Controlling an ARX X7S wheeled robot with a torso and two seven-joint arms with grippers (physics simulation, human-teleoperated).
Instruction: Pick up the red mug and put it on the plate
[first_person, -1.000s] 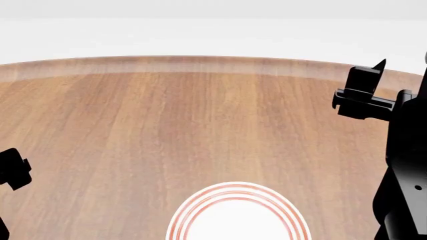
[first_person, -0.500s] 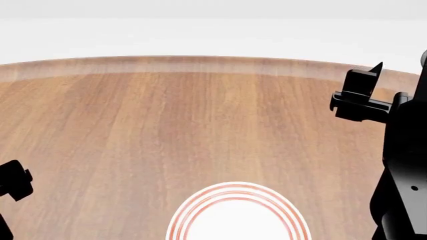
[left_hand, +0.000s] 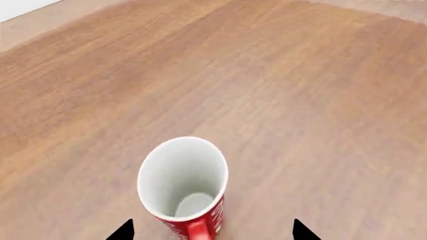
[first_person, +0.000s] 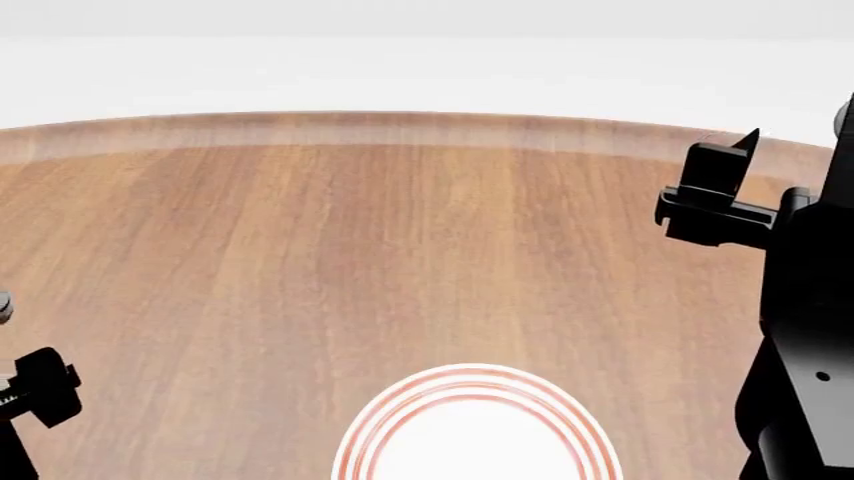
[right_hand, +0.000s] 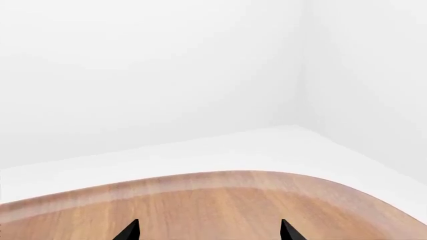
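From your head view, the plate (first_person: 475, 425) lies on the table (first_person: 400, 240) at the near edge of the picture, a little right of centre, its near part cut off by the frame. Your left arm (first_person: 34, 400) sits low at the far left, well apart from the plate. Your right arm (first_person: 801, 300) stands along the right edge, to the right of the plate and reaching farther back toward the table's far rim.

In your left wrist view, the red mug (left_hand: 183, 185) stands upright on the table (left_hand: 300, 100), between the two tips of the left gripper (left_hand: 212, 231) and touching neither. Your right gripper (right_hand: 208, 231) sits over the table's far edge (right_hand: 200, 187).
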